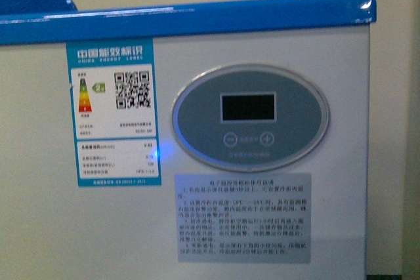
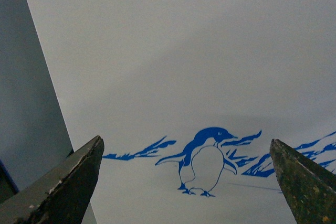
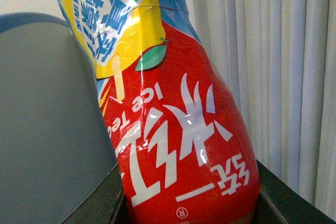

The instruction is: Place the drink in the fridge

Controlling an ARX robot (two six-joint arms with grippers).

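**Drink** (image 3: 178, 129): fills the middle of my right wrist view. It is tilted, with the label red with white characters nearer the camera and yellow and blue farther off.

**Right gripper** (image 3: 191, 211): its dark fingers (image 3: 286, 203) press the drink from both sides, so I read it as clamped on the bottle. A pale pleated curtain (image 3: 273, 51) hangs behind the drink.

**Left gripper** (image 2: 185, 142): the fingers are spread wide with nothing between them. They face a white wall of the fridge (image 2: 184, 51), which is printed with a blue penguin (image 2: 205, 161) among mountains.

**Front view:** the fridge's white face fills the frame.
- A blue rim (image 1: 197, 14) runs across the top.
- An oval grey panel (image 1: 251, 115) with a dark display sits at centre right.
- An energy label (image 1: 113, 113) sits at centre left.
- A grey sticker (image 1: 243, 218) of small text sits at lower centre.
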